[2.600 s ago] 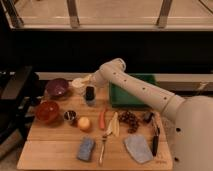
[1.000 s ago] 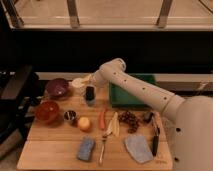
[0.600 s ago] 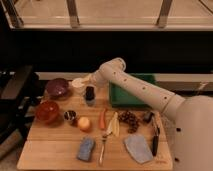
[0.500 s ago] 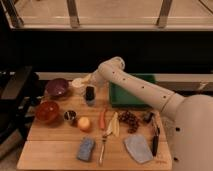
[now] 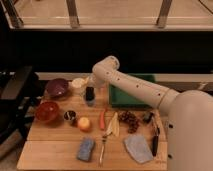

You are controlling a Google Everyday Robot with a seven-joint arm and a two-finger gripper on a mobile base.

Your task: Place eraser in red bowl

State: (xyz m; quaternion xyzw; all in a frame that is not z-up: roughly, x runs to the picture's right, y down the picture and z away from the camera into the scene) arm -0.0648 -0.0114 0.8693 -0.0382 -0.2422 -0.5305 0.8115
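The eraser (image 5: 90,96) is a small dark block. It is black on top and lighter blue-grey below and stands upright on the wooden table (image 5: 55,155), near the back. It is just in front of a small white cup (image 5: 78,82) and just left of the green tray (image 5: 131,98).

The gripper (image 5: 90,88) is above the eraser, at the end of the big white arm (image 5: 135,89). The arm comes in from the right and bends down over the block. The gripper is not holding the eraser; it is part open above it.

The red bowl (image 5: 47,111) is shiny and round. It sits at the left side of the table, well apart from the eraser. A purple bowl (image 5: 56,87) is behind it.

Between the eraser and the red bowl is a small metal cup (image 5: 70,117). Beside that cup is a round orange fruit (image 5: 84,123). Then come a thin red-orange thing like a carrot (image 5: 102,119), a pale banana-like thing (image 5: 114,124) and a bunch of dark grapes (image 5: 129,119).

At the front lie a blue-grey sponge (image 5: 86,149), a fork-like tool (image 5: 103,146), a grey cloth (image 5: 137,148) and a long black-handled tool (image 5: 155,141).

The robot's big white body (image 5: 192,132) hides the right end of the table.
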